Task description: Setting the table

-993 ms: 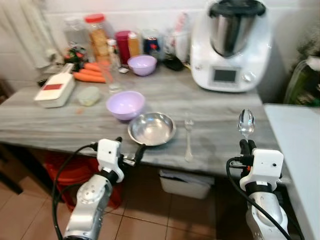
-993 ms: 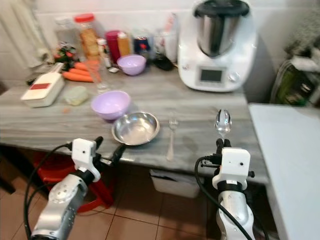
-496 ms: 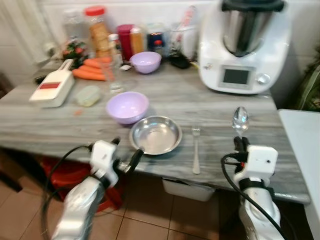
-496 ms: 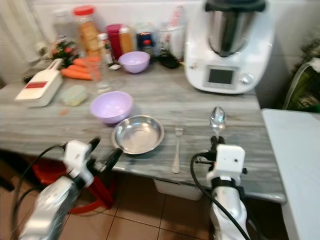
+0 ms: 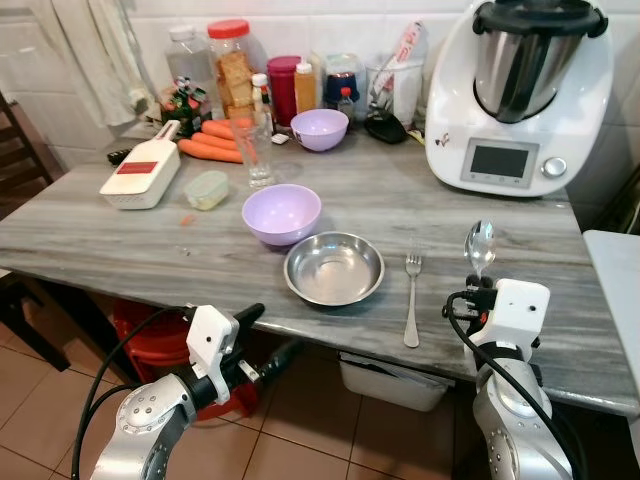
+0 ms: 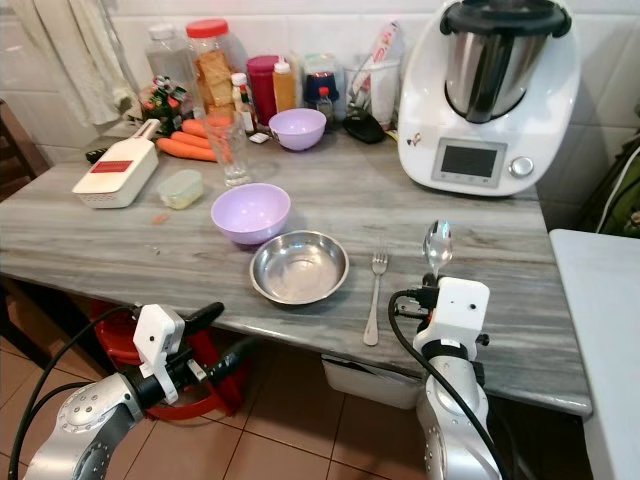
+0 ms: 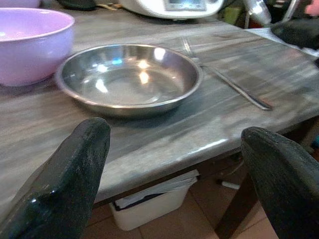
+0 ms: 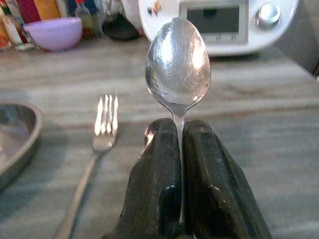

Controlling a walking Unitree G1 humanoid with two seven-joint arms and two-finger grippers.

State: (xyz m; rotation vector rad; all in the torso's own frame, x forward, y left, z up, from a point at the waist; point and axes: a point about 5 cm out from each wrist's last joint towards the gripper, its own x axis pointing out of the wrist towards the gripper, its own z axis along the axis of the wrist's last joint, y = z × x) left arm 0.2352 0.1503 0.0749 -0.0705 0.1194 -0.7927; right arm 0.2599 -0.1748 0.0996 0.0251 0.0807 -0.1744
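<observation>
You are facing the grey table (image 5: 120, 250), where a place setting is taking shape near the front edge: the steel plate (image 5: 334, 268) is lying just in front of the lilac bowl (image 5: 282, 213), and the fork (image 5: 411, 298) is lying just to the plate's right, handle toward you.

Your right gripper (image 8: 178, 149) is clamping the spoon (image 5: 480, 246) by its handle, bowl end pointing forward, over the table's front edge to the right of the fork, presumably because that open strip beside the fork is where the spoon belongs.

Your left gripper (image 7: 174, 164) is hanging low before the table edge with its fingers spread wide, holding nothing (it looks idle, kept clear of the plate).

Compared with a second ago, your view is sharper and the table is sitting a little lower and further right in it, so the camera has shifted; the left arm has moved at about the same height, while the spoon is staying about level in the same grip.
</observation>
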